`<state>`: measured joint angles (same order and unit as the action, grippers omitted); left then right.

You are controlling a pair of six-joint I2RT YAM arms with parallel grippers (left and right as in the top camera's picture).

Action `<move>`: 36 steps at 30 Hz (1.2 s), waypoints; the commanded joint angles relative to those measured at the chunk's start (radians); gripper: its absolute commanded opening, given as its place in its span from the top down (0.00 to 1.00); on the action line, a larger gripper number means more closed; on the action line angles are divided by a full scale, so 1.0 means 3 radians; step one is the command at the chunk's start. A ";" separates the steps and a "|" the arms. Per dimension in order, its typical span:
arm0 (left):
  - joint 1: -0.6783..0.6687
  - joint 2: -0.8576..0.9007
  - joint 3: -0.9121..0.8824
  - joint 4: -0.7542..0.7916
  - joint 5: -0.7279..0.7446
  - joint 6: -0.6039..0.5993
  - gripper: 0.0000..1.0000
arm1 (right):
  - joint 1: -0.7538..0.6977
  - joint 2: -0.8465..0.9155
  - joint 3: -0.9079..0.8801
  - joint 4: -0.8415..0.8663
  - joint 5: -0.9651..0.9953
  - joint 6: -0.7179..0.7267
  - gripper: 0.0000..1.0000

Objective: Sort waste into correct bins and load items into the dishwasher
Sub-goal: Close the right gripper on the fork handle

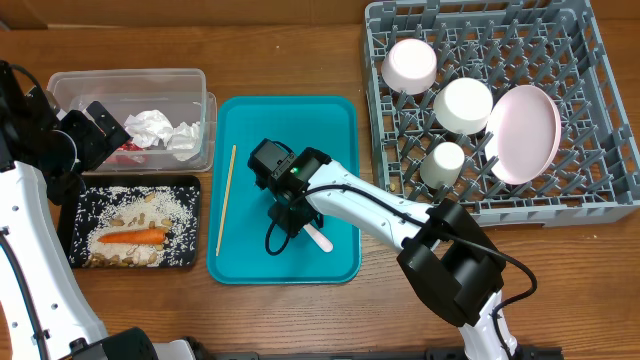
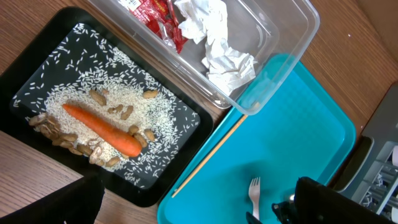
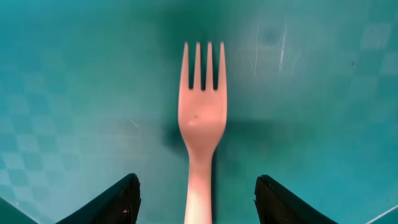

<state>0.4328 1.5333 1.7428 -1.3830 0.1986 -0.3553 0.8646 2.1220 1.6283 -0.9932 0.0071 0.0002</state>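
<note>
The right end effector (image 3: 198, 208) hangs spread over the white plastic fork (image 3: 201, 124), one finger on each side of the handle. Neither finger touches it, and it holds nothing. The fork lies flat directly beneath it on the teal tray (image 3: 323, 74), tines pointing away from the wrist.

To pick it well, I judge it should drop straight down until the fingertips nearly meet the tray, stay centred on the handle, then close gently. The fork is thin, smooth and light, and it lies flush on a slick, faintly checkered surface. It could skid or flip if one finger lands first.

Off to one side stands the grey lattice dish rack (image 1: 600, 200), its pegs carrying a plate (image 1: 525, 135), two bowls (image 1: 411, 65) and a cup (image 1: 444, 160). On the opposite side a thin wooden stick (image 1: 227, 200) lies on the tray. Farther that way the left end effector (image 1: 100, 125), fully spread and empty, hovers by the clear tub (image 1: 60, 85) of crumpled napkins (image 1: 150, 127).
</note>
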 commanded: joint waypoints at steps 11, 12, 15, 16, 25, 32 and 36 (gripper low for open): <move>-0.0004 -0.0057 0.0066 -0.0001 0.0038 0.0027 0.00 | 0.0000 0.0004 -0.0083 0.0159 -0.0028 -0.0001 0.38; -0.0004 -0.0057 0.0066 -0.0001 0.0038 0.0027 0.00 | 0.0000 0.0004 -0.0107 0.0181 -0.0028 -0.0001 0.38; -0.0004 -0.0057 0.0066 -0.0001 0.0038 0.0027 0.00 | 0.0000 0.0004 -0.0193 0.0253 -0.0028 -0.0003 0.38; -0.0004 -0.0057 0.0066 -0.0001 0.0038 0.0027 0.00 | 0.0000 0.0004 -0.0202 0.0256 -0.0028 -0.0003 0.38; -0.0004 -0.0057 0.0066 -0.0001 0.0038 0.0027 0.00 | 0.0000 0.0004 -0.0215 0.0254 -0.0025 -0.0001 0.45; -0.0004 -0.0057 0.0066 -0.0001 0.0038 0.0027 0.00 | -0.0010 0.0051 -0.0215 0.0076 0.0108 0.0000 0.45; -0.0004 -0.0057 0.0066 -0.0001 0.0038 0.0027 0.00 | -0.0009 0.0146 -0.0214 0.0066 0.0126 0.0000 0.45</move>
<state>0.4328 1.5333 1.7428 -1.3834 0.1986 -0.3553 0.8646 2.1319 1.5703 -0.9730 0.0269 -0.0002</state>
